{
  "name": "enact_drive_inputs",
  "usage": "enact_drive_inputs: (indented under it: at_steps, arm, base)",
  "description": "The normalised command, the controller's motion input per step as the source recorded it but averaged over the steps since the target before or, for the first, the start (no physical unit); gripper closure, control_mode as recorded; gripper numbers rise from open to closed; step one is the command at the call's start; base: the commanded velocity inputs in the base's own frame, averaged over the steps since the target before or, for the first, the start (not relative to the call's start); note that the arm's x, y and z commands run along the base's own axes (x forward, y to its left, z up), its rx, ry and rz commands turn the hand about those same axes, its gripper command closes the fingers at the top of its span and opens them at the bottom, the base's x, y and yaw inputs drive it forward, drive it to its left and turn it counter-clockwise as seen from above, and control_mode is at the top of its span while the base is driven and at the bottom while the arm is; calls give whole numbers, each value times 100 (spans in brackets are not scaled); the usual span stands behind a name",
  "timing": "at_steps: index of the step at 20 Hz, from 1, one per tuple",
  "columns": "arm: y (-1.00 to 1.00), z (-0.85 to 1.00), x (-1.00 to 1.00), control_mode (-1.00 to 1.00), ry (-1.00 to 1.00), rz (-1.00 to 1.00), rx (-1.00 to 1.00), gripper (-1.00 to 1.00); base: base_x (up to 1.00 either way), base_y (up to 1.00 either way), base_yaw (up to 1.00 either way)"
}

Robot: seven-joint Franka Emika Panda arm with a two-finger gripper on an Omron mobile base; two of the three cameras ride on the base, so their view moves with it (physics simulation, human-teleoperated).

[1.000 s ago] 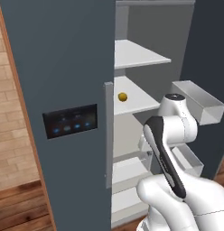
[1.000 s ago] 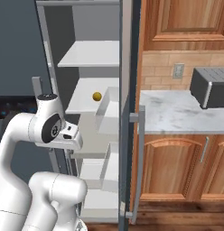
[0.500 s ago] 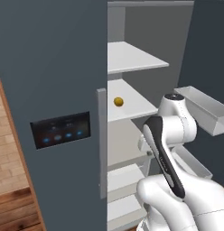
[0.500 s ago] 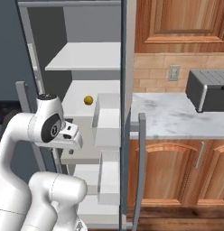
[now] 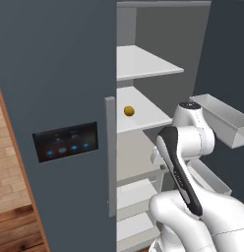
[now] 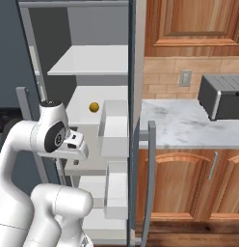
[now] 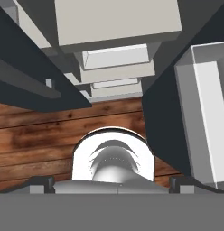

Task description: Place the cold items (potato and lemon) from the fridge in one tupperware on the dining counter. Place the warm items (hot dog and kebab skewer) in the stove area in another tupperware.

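Nearest the base, the white arm is folded up in front of the open fridge, elbow high and the hand turned downward. In the hand view the two-finger gripper (image 7: 113,185) looks down the front of the fridge toward a brown wooden plank floor (image 7: 46,137). Its two small dark fingertips (image 7: 40,184) sit at the far left and far right of the bottom edge, spread as wide as they go, with nothing between them.

Beside the arm, the dark grey closed fridge door (image 5: 55,98) carries a black control panel with blue lights (image 5: 65,141) and a pale grey vertical handle (image 5: 110,157). On the other side the open fridge door stands edge-on, with white door bins (image 6: 114,130) stacked on its inner face; one pale bin (image 5: 220,120) projects just above the arm's elbow.

Further in, the white fridge shelves (image 5: 143,61) step back into the compartment. The small round yellow lemon (image 5: 129,111) lies alone on the middle shelf, toward its front, as the right base view also shows (image 6: 94,107). It is above and beyond the downward-pointing hand, well apart from the fingertips and not in their line.

Past the fridge: a grey-veined marble counter (image 6: 189,128), brown wooden cabinets (image 6: 189,188), and a dark grey toaster (image 6: 221,96) at the wall.
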Motion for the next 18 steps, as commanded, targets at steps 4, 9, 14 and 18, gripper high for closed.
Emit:
enact_drive_inputs:
  at_steps: [4, 9, 14, 18]
  arm:
    - [0, 0, 0, 100, 0, 0, 0, -100]
    - [3, 0, 12, -100, 0, 0, 0, -100]
    - [29, 0, 32, -100, -9, 0, 0, -100]
    - [6, 0, 41, -100, -13, 1, 0, -100]
  base:
    - [13, 1, 0]
    - [13, 0, 0]
    - [0, 0, 0]
    - [0, 0, 0]
